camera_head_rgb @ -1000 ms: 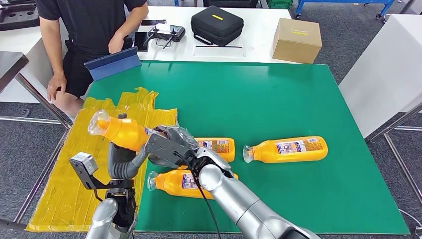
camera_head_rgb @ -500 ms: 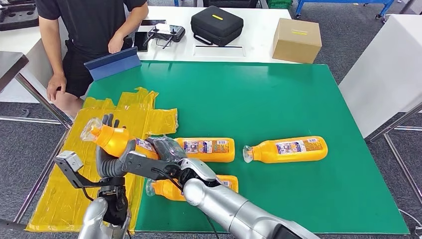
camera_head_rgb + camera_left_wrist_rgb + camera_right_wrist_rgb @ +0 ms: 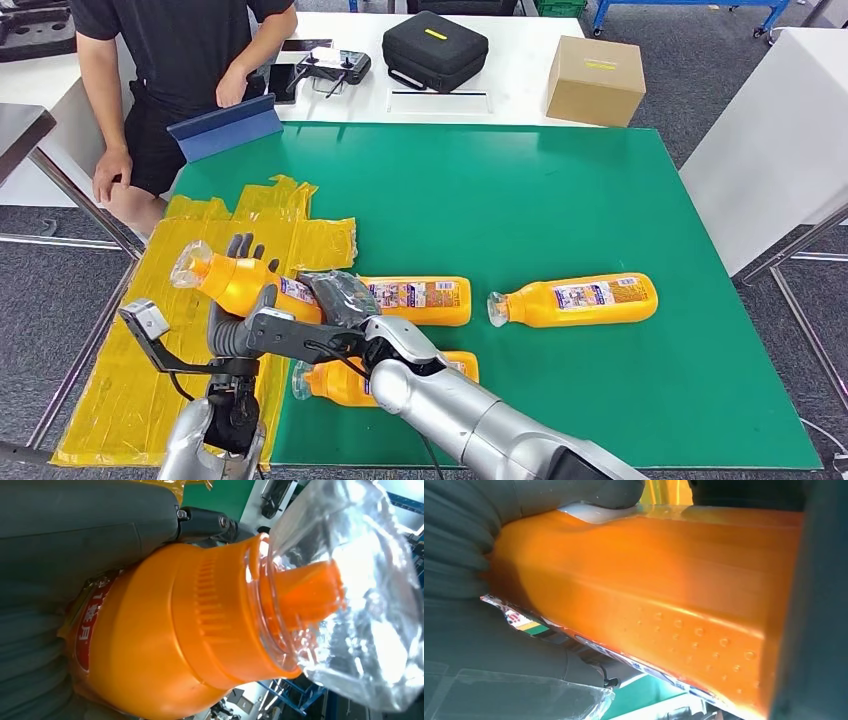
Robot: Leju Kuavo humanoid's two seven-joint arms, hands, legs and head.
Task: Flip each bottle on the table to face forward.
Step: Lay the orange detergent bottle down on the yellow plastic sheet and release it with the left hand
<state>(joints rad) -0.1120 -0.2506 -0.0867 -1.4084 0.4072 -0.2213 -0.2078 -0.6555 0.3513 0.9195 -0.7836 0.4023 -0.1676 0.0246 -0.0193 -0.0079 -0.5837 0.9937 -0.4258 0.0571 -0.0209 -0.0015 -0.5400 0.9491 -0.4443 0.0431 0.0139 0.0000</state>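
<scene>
Both hands hold one orange bottle (image 3: pixel 245 282) in the air over the table's left edge, its clear cap (image 3: pixel 190 264) pointing left. My left hand (image 3: pixel 238 325) grips it near the neck, and my right hand (image 3: pixel 338 297) grips its body. The left wrist view shows the clear cap (image 3: pixel 350 595) and orange neck beside the left hand (image 3: pixel 75 540). The right wrist view shows the bottle's body (image 3: pixel 664 580) against the right hand (image 3: pixel 469 560). Three more orange bottles lie on the green table (image 3: pixel 520 190): one (image 3: pixel 425 299) behind my right hand, one (image 3: pixel 578 300) to the right, one (image 3: pixel 345 380) partly under my right arm.
Crumpled yellow tape (image 3: pixel 150 370) covers the table's left side. A person (image 3: pixel 170 80) stands at the far left corner by a blue panel (image 3: pixel 228 126). Behind, a white table carries a black case (image 3: pixel 435 48) and a cardboard box (image 3: pixel 596 80).
Over the second, my right hand moved left and lower, while the held bottle stayed roughly in place; in the last half second it edged slightly right. The lying bottle partly under my right arm has shifted slightly toward the front; the other two have not moved.
</scene>
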